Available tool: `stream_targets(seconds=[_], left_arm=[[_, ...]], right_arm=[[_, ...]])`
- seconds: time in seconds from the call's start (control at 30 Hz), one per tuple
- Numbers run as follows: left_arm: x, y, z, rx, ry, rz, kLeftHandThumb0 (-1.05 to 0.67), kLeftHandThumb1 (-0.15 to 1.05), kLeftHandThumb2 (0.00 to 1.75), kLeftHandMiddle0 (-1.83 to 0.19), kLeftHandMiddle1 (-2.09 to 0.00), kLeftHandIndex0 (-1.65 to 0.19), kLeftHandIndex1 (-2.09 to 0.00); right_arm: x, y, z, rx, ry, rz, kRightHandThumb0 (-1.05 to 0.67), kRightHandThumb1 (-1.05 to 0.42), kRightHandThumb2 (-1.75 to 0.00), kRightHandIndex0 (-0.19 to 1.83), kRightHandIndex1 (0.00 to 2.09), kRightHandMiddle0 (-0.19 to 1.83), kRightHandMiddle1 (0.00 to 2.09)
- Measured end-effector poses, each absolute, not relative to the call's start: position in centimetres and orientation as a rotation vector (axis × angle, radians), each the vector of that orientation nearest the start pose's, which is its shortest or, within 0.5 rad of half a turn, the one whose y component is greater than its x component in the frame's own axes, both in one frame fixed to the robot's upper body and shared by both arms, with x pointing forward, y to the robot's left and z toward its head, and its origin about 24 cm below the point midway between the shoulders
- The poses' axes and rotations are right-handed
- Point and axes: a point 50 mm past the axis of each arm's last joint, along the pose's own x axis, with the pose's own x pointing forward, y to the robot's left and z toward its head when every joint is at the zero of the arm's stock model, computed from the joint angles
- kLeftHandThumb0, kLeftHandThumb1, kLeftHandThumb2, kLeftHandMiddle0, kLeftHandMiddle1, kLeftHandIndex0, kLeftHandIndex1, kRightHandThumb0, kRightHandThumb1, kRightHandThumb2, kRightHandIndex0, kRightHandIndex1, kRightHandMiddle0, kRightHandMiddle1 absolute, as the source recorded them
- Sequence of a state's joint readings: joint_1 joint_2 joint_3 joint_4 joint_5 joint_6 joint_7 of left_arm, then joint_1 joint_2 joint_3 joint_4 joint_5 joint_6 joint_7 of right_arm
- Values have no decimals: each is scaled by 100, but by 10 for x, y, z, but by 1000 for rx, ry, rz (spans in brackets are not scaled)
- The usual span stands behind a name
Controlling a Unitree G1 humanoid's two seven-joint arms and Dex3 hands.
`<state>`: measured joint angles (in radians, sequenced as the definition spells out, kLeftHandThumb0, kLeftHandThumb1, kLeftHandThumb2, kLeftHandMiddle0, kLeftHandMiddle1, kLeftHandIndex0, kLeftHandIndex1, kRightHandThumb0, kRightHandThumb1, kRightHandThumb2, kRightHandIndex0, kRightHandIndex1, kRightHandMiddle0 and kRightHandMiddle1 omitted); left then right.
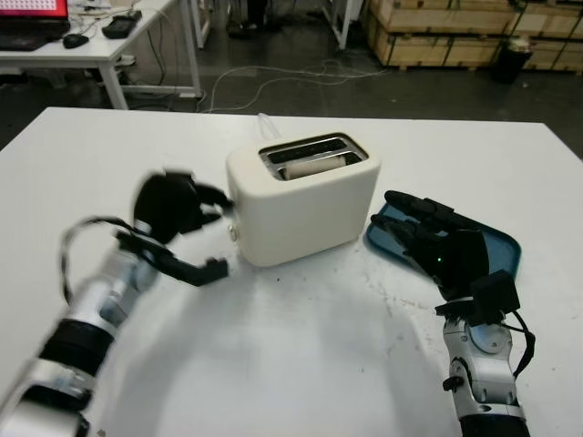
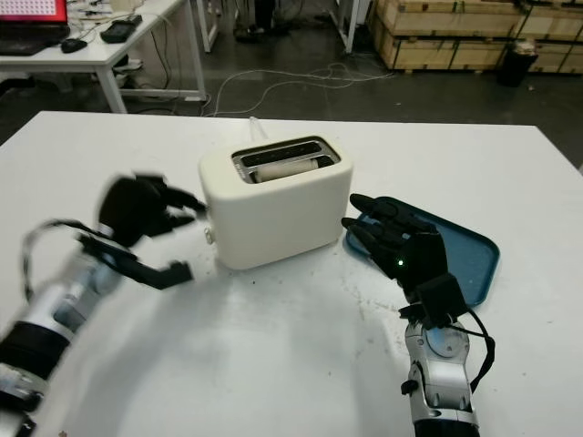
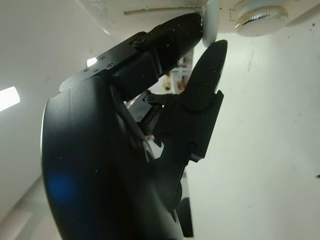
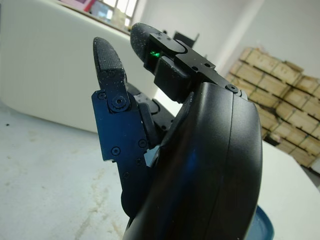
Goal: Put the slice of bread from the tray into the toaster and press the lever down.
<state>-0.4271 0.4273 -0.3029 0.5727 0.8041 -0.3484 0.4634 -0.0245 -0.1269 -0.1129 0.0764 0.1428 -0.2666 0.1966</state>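
I read the slice of bread [image 1: 314, 165] as already seated in the near slot of the toaster [image 1: 305, 202], its long axis running along the slot. The lever [image 3: 210, 22] sits on the toaster's end face on my left, where the left hand [image 1: 182, 218] is the nearer one; its fingers [image 3: 170, 37] appear to touch the lever from above, grasping nothing, though blur limits certainty. The right hand [image 1: 437, 246] hovers open over the blue tray [image 1: 499, 250] beside the toaster's far end.

Bread [image 1: 314, 166] inside cream toaster [image 1: 305, 205]
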Motion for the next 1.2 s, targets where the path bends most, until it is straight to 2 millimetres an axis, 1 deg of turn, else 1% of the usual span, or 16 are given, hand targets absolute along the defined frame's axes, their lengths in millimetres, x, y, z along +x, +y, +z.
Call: stream_targets(seconds=[0.07,0.1,0.17,0.3,0.33,0.47,0.57,0.67,0.73,0.87,0.9,1.0,1.03,1.1,1.13,1.2], left_arm=[[317,168,58,1176,-437,-76,-38,92,24,-89,-96,-115,-7],[317,168,58,1173,-435,-76,-38,92,24,-86,-107,-115,-7],[317,169,58,1166,-434,-73,-37,92,23,-84,-116,-116,-8],[316,169,59,1167,-436,-78,-37,92,22,-83,-121,-117,-9],[316,170,59,1176,-441,-85,-36,92,20,-82,-131,-120,-11],[315,172,61,1208,-464,-117,-37,92,17,-85,-149,-124,-15],[316,174,66,1250,-490,-149,-38,90,14,-86,-149,-124,-17],[318,175,75,1309,-515,-209,-35,85,5,-85,-160,-126,-21],[320,175,82,1370,-541,-258,-38,86,3,-91,-148,-127,-24],[325,172,96,1466,-600,-317,-40,86,1,-100,-136,-131,-32],[326,172,98,1475,-610,-326,-41,86,1,-102,-136,-131,-38],[328,169,103,1493,-644,-352,-43,86,0,-103,-142,-115,-73],[329,169,104,1495,-650,-358,-43,86,0,-103,-136,-112,-78],[330,170,105,1495,-654,-367,-44,87,0,-108,-120,-112,-72],[330,170,105,1494,-655,-372,-44,86,0,-111,-112,-116,-62],[330,170,105,1495,-657,-377,-45,84,0,-113,-108,-121,-55]], right_arm=[[254,-192,61,-17,-228,77,-43,-92,-2,105,1,98,1],[254,-192,61,-17,-228,77,-43,-92,-2,105,1,99,1],[254,-192,61,-17,-228,78,-43,-92,-2,106,1,98,0],[254,-192,60,-16,-225,79,-41,-92,-2,105,1,98,0],[254,-192,59,-16,-223,79,-42,-92,-2,105,1,98,0],[254,-192,58,-15,-215,77,-42,-92,-2,105,1,98,0],[254,-192,57,-14,-214,75,-41,-92,-2,105,1,98,0],[254,-192,57,-14,-213,71,-41,-92,-2,105,1,98,0],[254,-191,56,-12,-211,70,-42,-92,-2,105,0,98,0],[254,-191,55,-6,-208,68,-42,-92,-2,105,0,98,0],[254,-191,55,-6,-208,67,-42,-92,-2,105,0,98,0],[254,-191,55,-5,-208,66,-44,-92,-3,105,1,98,0],[254,-191,55,-6,-208,66,-44,-92,-3,105,1,99,0],[254,-192,55,-6,-209,63,-45,-92,-2,105,1,99,1],[253,-192,55,-6,-212,61,-45,-92,-2,106,1,99,1],[253,-193,55,-6,-213,58,-45,-92,-2,106,1,100,1]])
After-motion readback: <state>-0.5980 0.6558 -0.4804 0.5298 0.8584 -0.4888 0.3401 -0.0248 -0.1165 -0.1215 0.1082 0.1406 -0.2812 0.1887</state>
